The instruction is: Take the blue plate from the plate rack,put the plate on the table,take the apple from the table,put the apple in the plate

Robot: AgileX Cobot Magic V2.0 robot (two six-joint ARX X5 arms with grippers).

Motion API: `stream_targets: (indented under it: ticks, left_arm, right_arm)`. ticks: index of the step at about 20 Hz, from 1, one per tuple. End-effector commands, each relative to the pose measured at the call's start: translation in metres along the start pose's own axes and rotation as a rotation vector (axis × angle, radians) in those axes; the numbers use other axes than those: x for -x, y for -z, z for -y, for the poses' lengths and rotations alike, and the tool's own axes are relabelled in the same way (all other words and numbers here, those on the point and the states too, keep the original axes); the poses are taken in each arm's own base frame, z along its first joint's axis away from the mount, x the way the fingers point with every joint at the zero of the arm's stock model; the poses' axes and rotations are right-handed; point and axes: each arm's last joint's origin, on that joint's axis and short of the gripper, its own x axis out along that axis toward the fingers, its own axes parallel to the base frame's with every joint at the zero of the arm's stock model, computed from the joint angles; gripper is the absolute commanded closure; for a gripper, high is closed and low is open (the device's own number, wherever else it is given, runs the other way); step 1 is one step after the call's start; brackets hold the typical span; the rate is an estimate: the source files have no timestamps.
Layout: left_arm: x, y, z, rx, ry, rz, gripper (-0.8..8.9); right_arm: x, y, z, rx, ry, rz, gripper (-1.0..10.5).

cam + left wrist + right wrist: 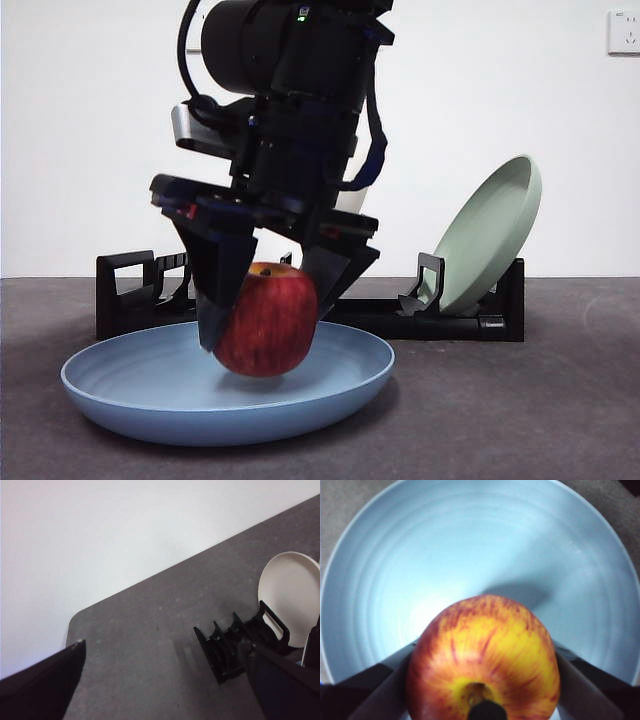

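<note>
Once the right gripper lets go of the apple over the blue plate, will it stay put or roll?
The apple looks round and smooth, so it may rock or roll slightly. The blue plate has a shallow raised rim, which should probably contain it. The right gripper holds it low over the plate, so any bounce seems small.

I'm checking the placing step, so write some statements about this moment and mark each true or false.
1. The right end effector grips the apple. True.
2. The blue plate stands in the plate rack. False: it lies on the table.
3. A pale green plate leans in the rack. True.
4. The left end effector holds the cream-white plate. False: it is open and holds nothing.
</note>
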Motion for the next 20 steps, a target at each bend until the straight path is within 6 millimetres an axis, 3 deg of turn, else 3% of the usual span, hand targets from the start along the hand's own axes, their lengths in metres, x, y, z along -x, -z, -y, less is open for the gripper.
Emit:
stream_targets:
  ticks: [1, 3, 4, 6, 7, 8, 11, 14, 17, 20]
  left_arm:
    - [0.0, 0.002, -0.001, 0.028, -0.006, -0.012, 2.83]
    - [0.0, 0.004, -0.001, 0.021, -0.006, -0.027, 2.83]
    - [0.0, 0.005, -0.001, 0.024, -0.006, -0.032, 2.83]
    - [0.0, 0.006, -0.001, 0.016, -0.007, -0.04, 2.83]
    - [0.0, 0.006, -0.001, 0.015, -0.007, -0.041, 2.83]
    - [0.0, 0.006, -0.001, 0.016, -0.007, -0.042, 2.83]
    - [0.0, 0.006, -0.001, 0.02, -0.005, -0.042, 2.83]
    - [0.0, 0.007, -0.001, 0.034, -0.005, -0.044, 2.83]
    - [0.0, 0.007, -0.001, 0.046, 0.016, -0.05, 2.83]
    - [-0.001, 0.007, 0.005, 0.05, 0.133, -0.081, 2.84]
  right_arm:
    - [-0.017, 0.002, -0.003, 0.017, -0.002, -0.04, 9.4]
    - [-0.021, 0.003, -0.004, 0.017, -0.002, -0.05, 9.0]
    - [-0.021, 0.003, -0.004, 0.017, -0.002, -0.049, 7.8]
    - [-0.021, 0.003, -0.005, 0.013, -0.001, -0.054, 4.1]
    - [-0.021, 0.003, -0.004, 0.002, 0.005, -0.057, 2.9]
    - [-0.021, 0.004, -0.004, -0.001, 0.007, -0.061, 2.5]
    - [-0.021, 0.004, -0.007, -0.002, 0.004, -0.064, 2.5]
    - [-0.007, 0.003, -0.007, -0.006, 0.002, -0.029, 2.5]
    - [0.033, 0.002, -0.009, -0.014, -0.002, 0.06, 2.6]
    - [0.092, 0.01, -0.01, -0.009, -0.007, 0.18, 2.6]
